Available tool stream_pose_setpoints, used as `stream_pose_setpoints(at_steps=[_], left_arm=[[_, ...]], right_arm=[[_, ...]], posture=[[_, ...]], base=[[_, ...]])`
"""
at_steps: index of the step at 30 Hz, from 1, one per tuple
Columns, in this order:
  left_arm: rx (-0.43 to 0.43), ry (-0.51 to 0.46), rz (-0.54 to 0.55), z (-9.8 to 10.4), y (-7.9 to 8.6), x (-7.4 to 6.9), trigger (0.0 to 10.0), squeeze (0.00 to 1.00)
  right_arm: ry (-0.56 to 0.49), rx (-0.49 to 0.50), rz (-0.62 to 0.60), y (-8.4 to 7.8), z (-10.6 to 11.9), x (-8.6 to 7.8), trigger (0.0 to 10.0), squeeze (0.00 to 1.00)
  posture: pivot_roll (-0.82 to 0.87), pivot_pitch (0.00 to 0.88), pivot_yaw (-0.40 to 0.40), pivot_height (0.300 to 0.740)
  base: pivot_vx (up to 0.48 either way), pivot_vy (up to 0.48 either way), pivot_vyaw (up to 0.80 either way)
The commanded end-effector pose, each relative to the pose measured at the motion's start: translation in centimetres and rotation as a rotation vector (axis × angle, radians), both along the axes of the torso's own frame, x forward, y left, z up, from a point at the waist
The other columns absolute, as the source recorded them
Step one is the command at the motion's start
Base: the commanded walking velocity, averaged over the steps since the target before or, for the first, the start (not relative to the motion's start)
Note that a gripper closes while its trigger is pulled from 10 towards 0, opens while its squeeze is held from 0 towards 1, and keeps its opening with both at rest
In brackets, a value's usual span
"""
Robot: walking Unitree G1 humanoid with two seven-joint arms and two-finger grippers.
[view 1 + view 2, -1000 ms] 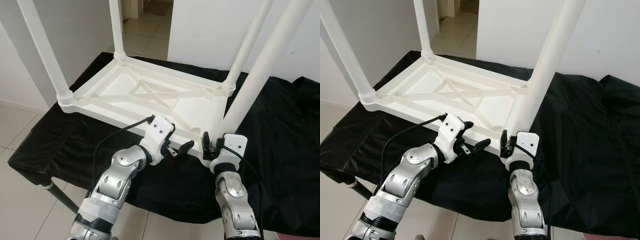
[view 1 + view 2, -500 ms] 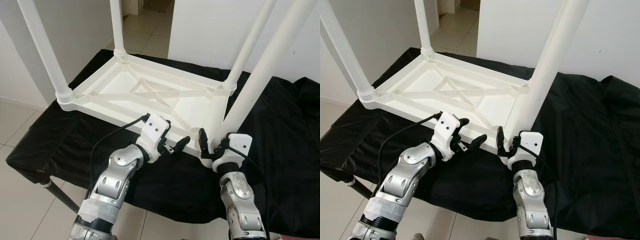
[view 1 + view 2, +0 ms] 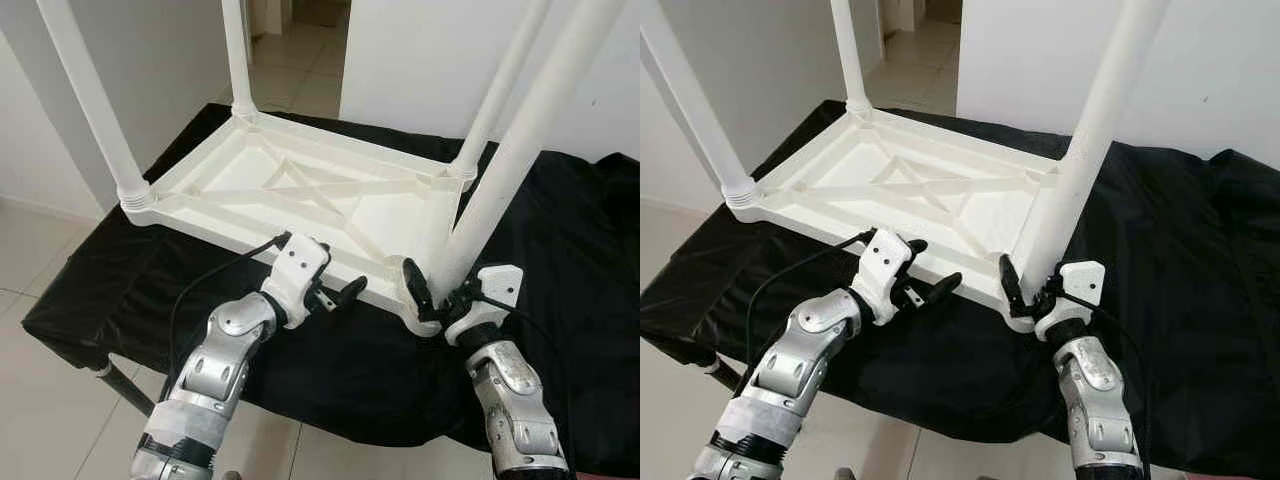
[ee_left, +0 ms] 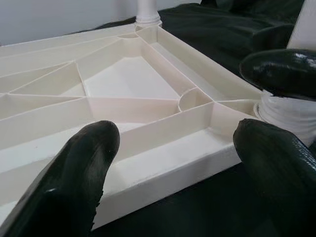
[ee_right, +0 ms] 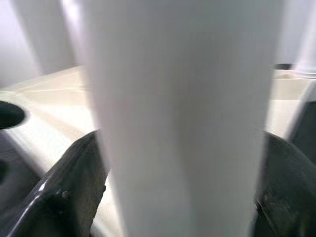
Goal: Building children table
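A white plastic children's table (image 3: 232,226) lies upside down on a black cloth, with its legs pointing up. The near right leg (image 3: 520,150) stands in its corner socket, and my right gripper (image 3: 432,300) is shut on its base. Both black fingers (image 5: 79,197) press against the leg (image 5: 182,123) in the right wrist view. My left gripper (image 3: 338,283) is open just in front of the table's near rim (image 4: 163,177), left of that leg. Nothing is between its fingers (image 4: 84,163).
The other legs stand at the near left (image 3: 95,100), far left (image 3: 236,50) and far right (image 3: 500,90). The black cloth (image 3: 120,280) covers a low stand with a tiled floor around it. White walls and a doorway (image 3: 300,60) are behind.
My right wrist has swung out to the right around the near right leg, fingers staying at its base. My left gripper has slid a little left along the near rim.
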State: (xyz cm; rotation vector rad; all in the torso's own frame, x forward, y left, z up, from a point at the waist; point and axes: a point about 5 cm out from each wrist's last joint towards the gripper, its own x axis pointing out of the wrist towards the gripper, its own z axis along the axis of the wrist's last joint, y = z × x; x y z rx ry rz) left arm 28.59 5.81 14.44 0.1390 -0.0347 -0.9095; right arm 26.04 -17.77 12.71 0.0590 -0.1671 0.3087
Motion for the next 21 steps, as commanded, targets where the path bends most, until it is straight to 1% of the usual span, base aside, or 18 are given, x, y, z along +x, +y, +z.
stream_pose_setpoints(at_steps=[1, 2, 3, 4, 5, 6, 7, 8, 9, 10, 11, 12, 13, 14, 17, 21], left_arm=[[-0.012, -0.009, 0.029, 0.1, 0.1, -0.3, 10.0, 0.00], [-0.011, -0.006, 0.012, 0.0, 0.1, -0.4, 10.0, 0.00], [-0.011, -0.006, 0.012, 0.0, 0.1, -0.4, 10.0, 0.00], [0.000, -0.001, -0.020, -0.2, -0.1, -0.7, 10.0, 0.00], [0.000, -0.001, -0.020, -0.2, -0.1, -0.7, 10.0, 0.00], [0.001, 0.001, -0.066, -0.2, -0.5, -0.9, 10.0, 0.00], [0.001, 0.001, -0.066, -0.2, -0.5, -0.9, 10.0, 0.00], [-0.003, 0.012, -0.108, -0.2, -0.8, -1.1, 10.0, 0.00], [-0.003, 0.012, -0.108, -0.2, -0.8, -1.1, 10.0, 0.00], [-0.001, 0.013, -0.141, -0.1, -1.1, -1.2, 10.0, 0.00], [0.007, 0.004, -0.178, -0.1, -1.6, -1.4, 10.0, 0.00], [0.014, -0.004, -0.200, 0.0, -1.8, -1.5, 10.0, 0.00], [0.014, -0.004, -0.200, 0.0, -1.8, -1.5, 10.0, 0.00], [0.015, -0.005, -0.208, 0.0, -2.0, -1.6, 10.0, 0.00], [0.008, -0.002, -0.209, 0.0, -2.1, -1.7, 10.0, 0.00], [-0.001, 0.001, -0.184, 0.0, -2.0, -1.7, 10.0, 0.00]], right_arm=[[0.011, -0.002, 0.098, 0.5, -0.4, -0.2, 10.0, 0.00], [0.017, -0.009, 0.136, 0.7, -0.6, -0.3, 10.0, 0.00], [0.017, -0.009, 0.136, 0.7, -0.6, -0.3, 10.0, 0.00], [0.029, -0.036, 0.182, 0.7, -1.0, -0.4, 10.0, 0.00], [0.029, -0.036, 0.182, 0.7, -1.0, -0.4, 10.0, 0.00], [0.032, -0.085, 0.229, 0.6, -1.1, -0.2, 9.6, 0.00], [0.032, -0.085, 0.229, 0.6, -1.1, -0.2, 9.6, 0.00], [0.032, -0.116, 0.259, 0.3, -1.0, 0.2, 4.1, 0.00], [0.032, -0.116, 0.259, 0.3, -1.0, 0.2, 4.1, 0.00], [0.031, -0.137, 0.280, 0.0, -0.9, 0.6, 1.5, 0.00], [0.025, -0.169, 0.283, -0.6, -0.6, 1.1, 0.0, 0.00], [0.021, -0.187, 0.284, -1.1, -0.4, 1.4, 0.0, 0.00], [0.021, -0.187, 0.284, -1.1, -0.4, 1.4, 0.0, 0.00], [0.019, -0.193, 0.275, -1.5, -0.3, 1.6, 0.0, 0.00], [0.023, -0.183, 0.264, -1.9, -0.2, 1.6, 0.0, 0.00], [0.025, -0.166, 0.254, -1.9, -0.5, 1.2, 0.0, 0.00]], posture=[[-0.05, 0.000, 0.039, 0.740], [-0.05, 0.000, 0.039, 0.740], [-0.05, 0.000, 0.039, 0.740], [-0.05, 0.000, 0.040, 0.740], [-0.05, 0.000, 0.040, 0.740], [-0.05, 0.000, 0.039, 0.740], [-0.05, 0.000, 0.039, 0.740], [-0.05, 0.000, 0.034, 0.740], [-0.05, 0.000, 0.034, 0.740], [-0.05, 0.000, 0.032, 0.740], [-0.04, 0.000, 0.023, 0.740], [-0.04, 0.000, 0.023, 0.740], [-0.04, 0.000, 0.023, 0.740], [-0.04, 0.000, 0.012, 0.740], [-0.03, 0.000, 0.002, 0.740], [-0.03, 0.000, -0.009, 0.740]], base=[[0.000, 0.000, 0.00], [0.000, 0.000, 0.00], [0.000, 0.000, 0.00], [0.000, 0.000, 0.00], [0.000, 0.000, 0.00], [0.000, 0.000, 0.00], [0.000, 0.000, 0.00], [0.000, 0.000, 0.00], [0.000, 0.000, 0.00], [0.000, 0.000, 0.00], [0.000, 0.000, 0.00], [0.000, 0.000, 0.00], [0.000, 0.000, 0.00], [0.000, 0.000, 0.00], [0.000, 0.000, 0.00], [0.000, 0.000, 0.00]])
